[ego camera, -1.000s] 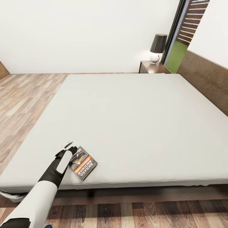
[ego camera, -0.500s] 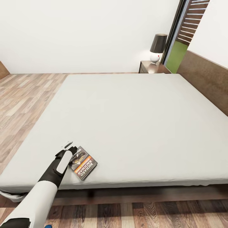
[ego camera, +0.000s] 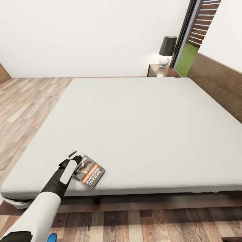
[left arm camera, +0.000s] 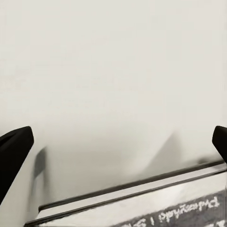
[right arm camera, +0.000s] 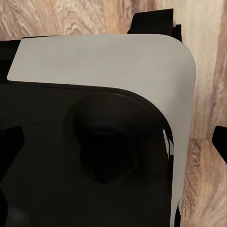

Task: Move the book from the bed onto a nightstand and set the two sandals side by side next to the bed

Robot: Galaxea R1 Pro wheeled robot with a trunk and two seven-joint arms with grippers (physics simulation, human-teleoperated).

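The book (ego camera: 90,172), dark-covered with an orange band and white lettering, lies flat near the front left corner of the bed (ego camera: 141,127), one corner close to the mattress edge. My left gripper (ego camera: 79,163) rests at the book's left end. In the left wrist view the left gripper (left arm camera: 117,142) is open, its fingertips (left arm camera: 14,149) wide apart over the grey mattress, with the book's edge (left arm camera: 142,203) just below them. A sliver of a bright blue sandal (ego camera: 51,238) shows on the floor under my left arm. In the right wrist view my right gripper's fingertip (right arm camera: 220,142) hangs over the wood floor.
A dark brown nightstand (ego camera: 158,71) with a black-shaded lamp (ego camera: 167,50) stands at the bed's far corner, beside the glass door (ego camera: 188,40). The brown headboard (ego camera: 218,84) runs along the right. Wood-plank floor (ego camera: 23,111) lies left of the bed and in front of it.
The camera has drawn back a little, so more floor shows in front of the bed. The book has kept to my left gripper, turned slightly and ended nearer the mattress's front edge.
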